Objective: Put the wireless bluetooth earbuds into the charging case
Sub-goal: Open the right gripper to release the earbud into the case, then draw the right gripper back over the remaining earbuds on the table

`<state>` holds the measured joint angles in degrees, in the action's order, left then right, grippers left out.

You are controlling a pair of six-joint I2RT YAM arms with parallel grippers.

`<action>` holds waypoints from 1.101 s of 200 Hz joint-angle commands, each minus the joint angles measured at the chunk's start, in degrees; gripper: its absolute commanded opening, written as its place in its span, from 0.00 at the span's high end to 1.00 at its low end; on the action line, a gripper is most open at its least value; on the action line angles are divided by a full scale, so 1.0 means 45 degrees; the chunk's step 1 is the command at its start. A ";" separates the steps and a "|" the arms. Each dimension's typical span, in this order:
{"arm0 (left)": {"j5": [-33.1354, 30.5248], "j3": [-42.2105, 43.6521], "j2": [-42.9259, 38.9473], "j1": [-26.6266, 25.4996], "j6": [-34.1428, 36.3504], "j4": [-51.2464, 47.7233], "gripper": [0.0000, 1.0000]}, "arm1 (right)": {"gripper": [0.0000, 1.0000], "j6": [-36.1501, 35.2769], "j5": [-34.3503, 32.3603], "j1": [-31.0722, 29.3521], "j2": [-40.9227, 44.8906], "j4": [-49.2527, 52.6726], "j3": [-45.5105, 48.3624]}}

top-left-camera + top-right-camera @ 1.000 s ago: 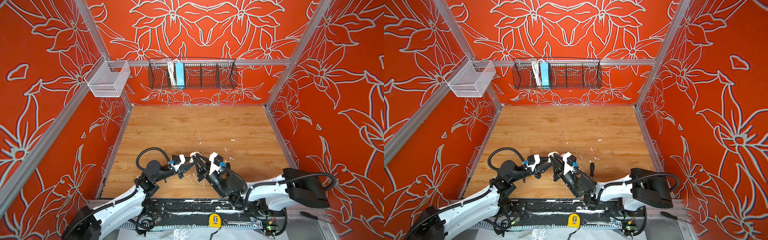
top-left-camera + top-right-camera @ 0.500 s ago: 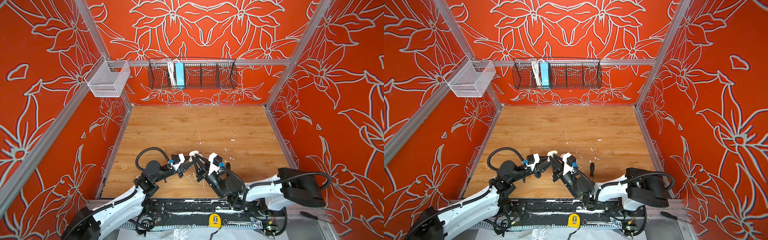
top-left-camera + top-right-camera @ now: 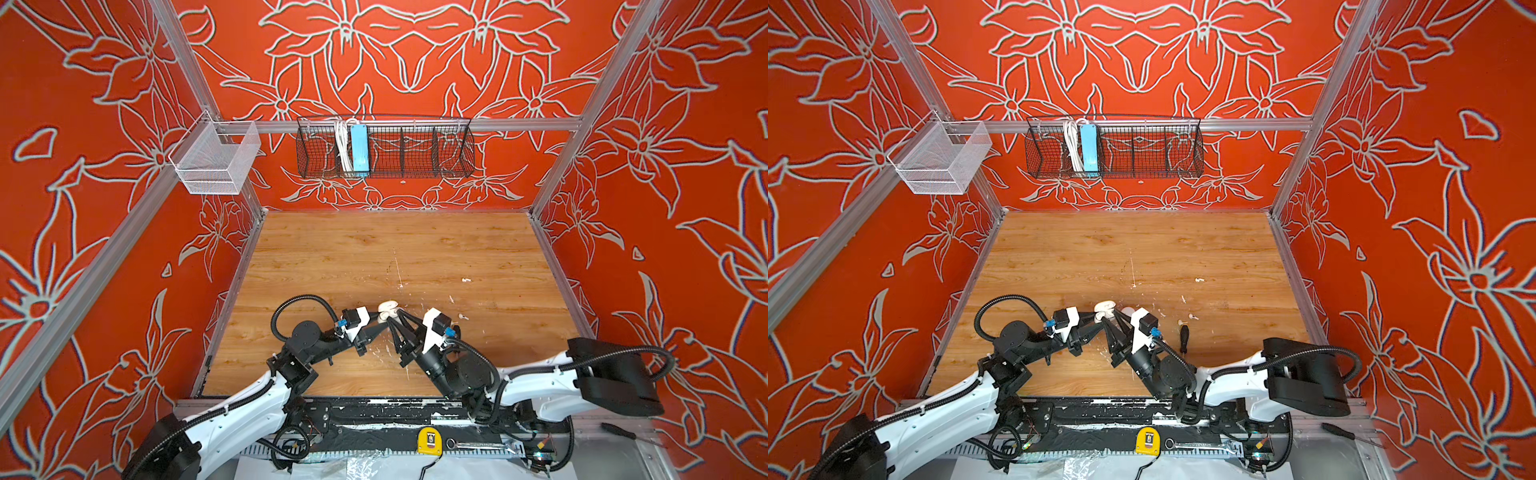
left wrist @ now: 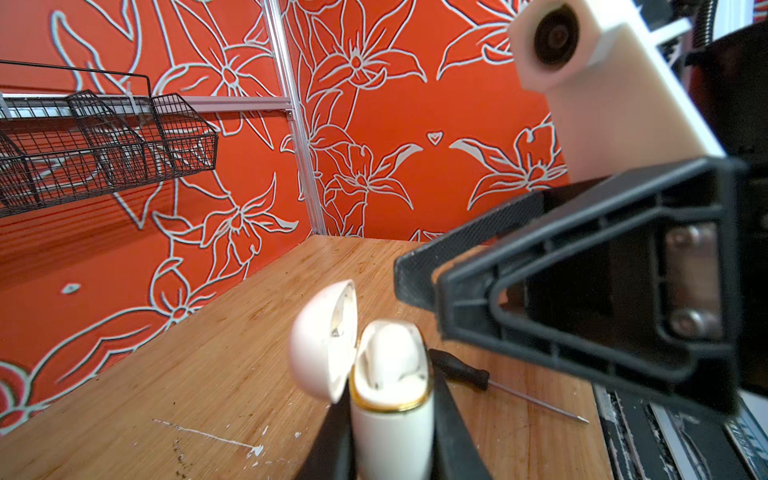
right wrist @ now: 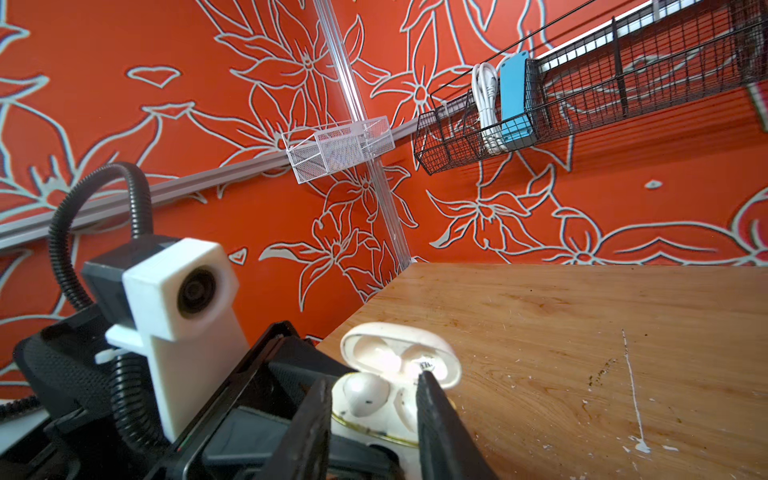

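The charging case is a white clamshell with a gold rim, held upright with its lid swung open. My left gripper is shut on the case's body. One white earbud sits in a socket of the case. It also shows as a white dome above the rim, the earbud. My right gripper is open, its fingers standing either side of the case's open top without gripping anything. In both top views the grippers meet at the case near the table's front middle.
A black-handled screwdriver lies just right of the right gripper. Small white bits lie beside it; I cannot tell what they are. White paint flecks dot the wooden table. A black wire basket and a white mesh basket hang on the walls.
The right arm's rear link has shifted slightly right. Both grippers stay together at the case.
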<state>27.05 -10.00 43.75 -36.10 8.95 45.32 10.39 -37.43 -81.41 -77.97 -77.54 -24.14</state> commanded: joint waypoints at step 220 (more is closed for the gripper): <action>-0.0959 -0.0046 0.1598 0.0854 -0.1605 0.1485 1.00 | 0.58 0.5318 0.5429 0.7141 0.1487 2.3800 -0.4885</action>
<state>18.52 -9.06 52.53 -32.51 2.20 50.33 33.06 -19.79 -52.03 -71.77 25.87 -47.11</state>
